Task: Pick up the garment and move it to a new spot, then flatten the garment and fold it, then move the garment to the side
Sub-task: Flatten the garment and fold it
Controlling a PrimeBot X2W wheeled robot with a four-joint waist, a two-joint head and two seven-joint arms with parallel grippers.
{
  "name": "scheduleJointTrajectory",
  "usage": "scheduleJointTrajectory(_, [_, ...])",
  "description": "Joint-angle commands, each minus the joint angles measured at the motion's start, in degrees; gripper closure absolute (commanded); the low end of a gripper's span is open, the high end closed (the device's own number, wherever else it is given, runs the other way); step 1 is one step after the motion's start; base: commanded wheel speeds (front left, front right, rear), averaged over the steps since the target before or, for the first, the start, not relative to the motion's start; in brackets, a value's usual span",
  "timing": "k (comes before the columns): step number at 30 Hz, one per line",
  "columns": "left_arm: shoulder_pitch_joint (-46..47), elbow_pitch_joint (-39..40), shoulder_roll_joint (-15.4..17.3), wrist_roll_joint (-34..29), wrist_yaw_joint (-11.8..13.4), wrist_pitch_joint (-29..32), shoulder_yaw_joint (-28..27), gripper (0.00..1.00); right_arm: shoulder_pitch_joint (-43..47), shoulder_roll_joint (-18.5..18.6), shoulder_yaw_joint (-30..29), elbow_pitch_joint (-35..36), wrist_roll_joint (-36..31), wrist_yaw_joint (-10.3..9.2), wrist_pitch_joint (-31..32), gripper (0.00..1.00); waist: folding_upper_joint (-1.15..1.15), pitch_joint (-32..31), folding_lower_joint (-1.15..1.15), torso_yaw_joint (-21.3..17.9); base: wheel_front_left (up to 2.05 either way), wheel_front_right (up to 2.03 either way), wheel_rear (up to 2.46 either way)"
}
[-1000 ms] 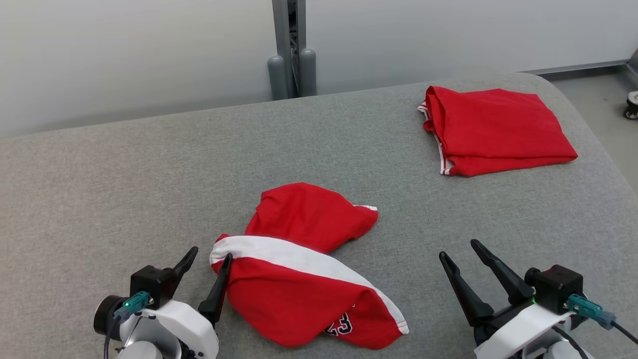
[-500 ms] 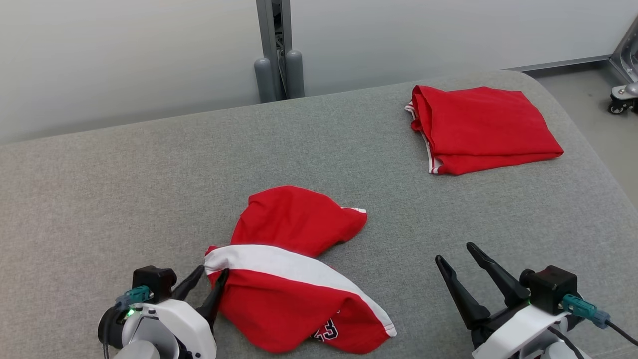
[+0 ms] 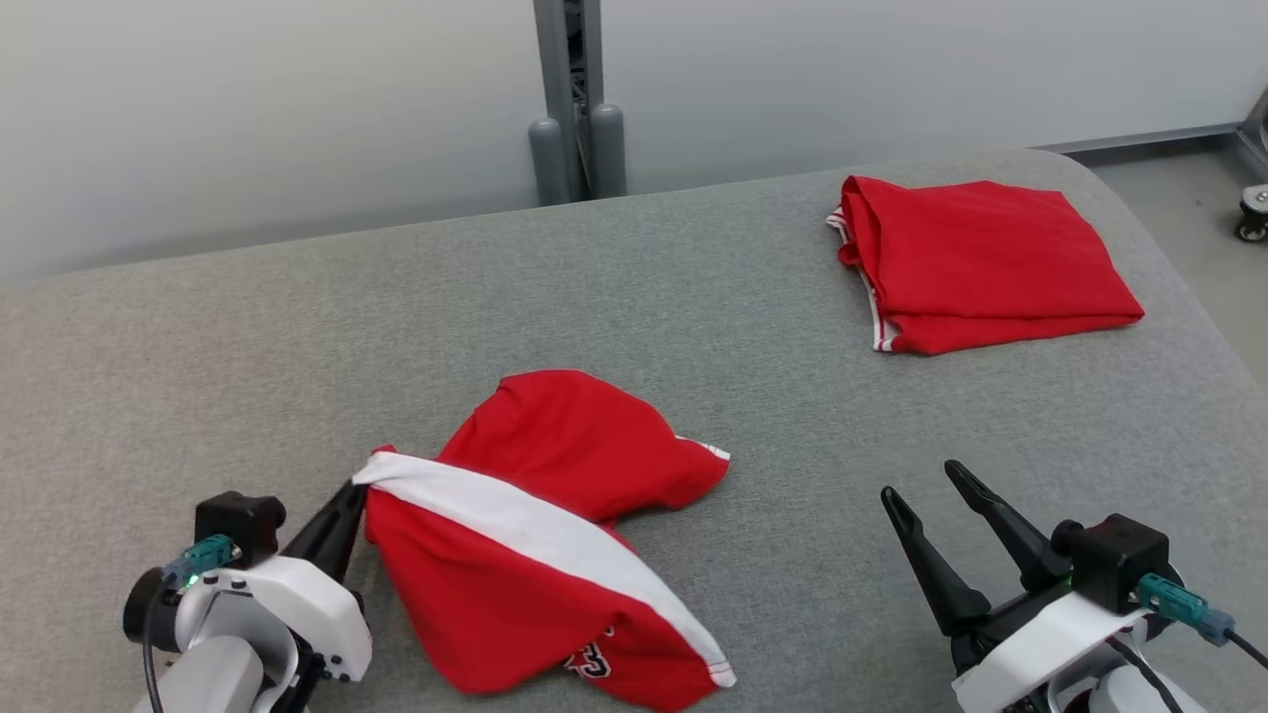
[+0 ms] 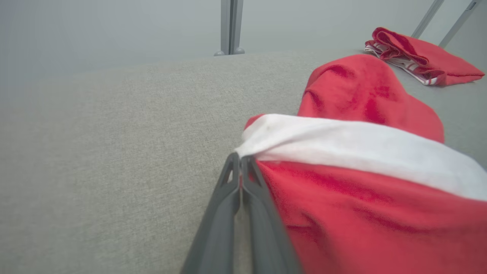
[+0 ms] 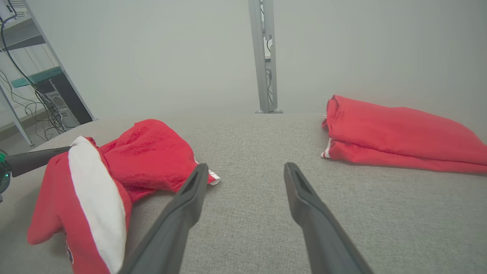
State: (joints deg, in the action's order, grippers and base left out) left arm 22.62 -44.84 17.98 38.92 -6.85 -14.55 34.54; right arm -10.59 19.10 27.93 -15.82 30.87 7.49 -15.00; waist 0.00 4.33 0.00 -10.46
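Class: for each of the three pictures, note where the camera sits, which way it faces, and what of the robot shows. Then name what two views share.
Head view: on the head, facing forward and down at the grey cushion; left pincer, lower left, shut on the crumpled shirt; right pincer, lower right, open.
Left wrist view: on the left wrist, facing along its closed fingers at the crumpled shirt.
Right wrist view: on the right wrist, facing along its spread fingers over the grey cushion.
Shared: all show the folded shirt.

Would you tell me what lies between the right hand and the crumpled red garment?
Only bare grey upholstery, seen in the head view between the right hand and the crumpled red garment.
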Motion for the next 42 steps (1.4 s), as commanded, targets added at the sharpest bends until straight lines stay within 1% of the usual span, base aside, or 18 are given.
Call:
scheduleJointTrajectory(1, [1.08,0.49,1.15,-1.11,1.10,-0.54,-1.15,1.00,0.43,-0.12,-0.48,0.45,-0.99,0.00,-0.27,0.00,0.00,-0.38,0.00,1.65,0.00,0.00,0.00])
scheduleJointTrajectory(4, [1.40,5.44,2.42,-4.06,3.90,-0.67,-4.38,1.00,0.48,-0.67,-1.23,1.22,-2.15,0.00,-0.27,0.00,0.00,-0.95,0.00,3.81,0.00,0.00,0.00])
scheduleJointTrajectory(6, [-0.89,9.66,2.96,-5.98,5.04,-0.67,-6.60,1.00,0.71,-1.17,-1.45,1.53,-2.79,0.00,-0.27,0.00,0.00,-1.36,0.00,5.08,0.00,0.00,0.00])
scheduleJointTrajectory(10, [-6.02,17.45,2.63,-8.45,6.01,-0.65,-9.53,1.00,1.16,-1.84,-1.02,1.27,-3.61,-0.01,-0.27,0.00,0.00,-2.01,0.00,7.26,0.00,0.00,0.00])
scheduleJointTrajectory(14, [-10.99,21.68,1.79,-9.74,6.96,-0.66,-10.90,1.00,1.49,-2.11,-0.61,0.51,-3.40,0.00,-0.27,0.00,0.00,-2.38,0.00,9.10,0.00,0.00,0.00])
scheduleJointTrajectory(20, [-16.26,24.03,1.65,-10.76,7.57,-0.67,-13.21,1.00,1.22,-2.42,0.02,-0.23,-2.90,0.00,-0.28,0.00,0.00,-2.52,0.00,10.62,0.00,0.00,0.00])
scheduleJointTrajectory(23, [-18.63,25.06,0.91,-11.06,7.83,-0.67,-14.42,1.00,1.47,-2.43,0.93,-1.10,-2.05,0.00,-0.27,0.00,0.00,-2.67,0.00,11.22,0.00,0.00,0.00])
scheduleJointTrajectory(26, [-20.31,23.60,0.51,-11.36,7.81,-0.67,-14.77,1.00,0.73,-2.14,3.43,-2.60,-0.73,0.00,-0.28,0.00,0.00,-2.84,0.00,11.80,0.00,0.00,0.00])
scheduleJointTrajectory(28, [-20.71,22.21,0.33,-11.31,7.51,-0.67,-14.70,1.00,0.07,-2.22,4.24,-3.20,-0.04,0.00,-0.27,0.00,0.00,-2.90,0.00,11.92,0.00,0.00,0.00])
scheduleJointTrajectory(31, [-20.83,21.60,0.00,-11.60,7.69,-0.68,-15.09,1.00,-0.48,-2.27,4.87,-3.74,0.25,0.00,-0.23,0.00,0.00,-2.90,0.00,12.13,0.00,0.00,0.00])
scheduleJointTrajectory(32, [-21.00,20.73,-0.03,-11.93,7.45,-0.67,-14.87,0.95,-0.66,-2.30,5.04,-3.94,0.51,0.00,-0.21,0.00,0.00,-2.88,0.00,12.22,0.00,0.00,0.00])
scheduleJointTrajectory(33, [-20.83,20.36,-0.08,-12.32,7.25,-0.68,-14.79,0.76,-0.76,-2.28,5.26,-4.20,0.50,0.00,-0.21,0.00,0.00,-2.82,0.00,12.34,0.00,0.00,0.00])
scheduleJointTrajectory(34, [-20.63,20.08,-0.39,-12.19,6.86,-0.68,-14.93,0.51,-0.90,-2.25,5.36,-4.33,0.68,0.00,-0.21,0.00,0.00,-2.75,0.00,12.47,0.00,0.00,0.00])
scheduleJointTrajectory(35, [-20.62,19.88,-0.75,-11.90,6.61,-0.68,-15.03,0.02,-1.02,-2.19,5.43,-4.51,0.82,0.00,-0.21,0.00,0.00,-2.68,0.00,12.60,0.00,0.00,0.00])
scheduleJointTrajectory(36, [-20.47,20.19,-0.81,-12.05,6.60,-0.68,-15.38,0.00,-1.17,-2.14,5.48,-4.67,0.89,0.00,-0.21,0.00,0.00,-2.64,0.00,12.74,0.00,0.00,0.00])
scheduleJointTrajectory(42, [-20.91,22.28,-1.76,-13.86,7.57,-0.68,-18.55,0.00,-1.58,-2.18,5.74,-5.14,1.11,0.00,-0.21,0.00,0.00,-2.43,0.00,13.52,0.00,0.00,0.00])
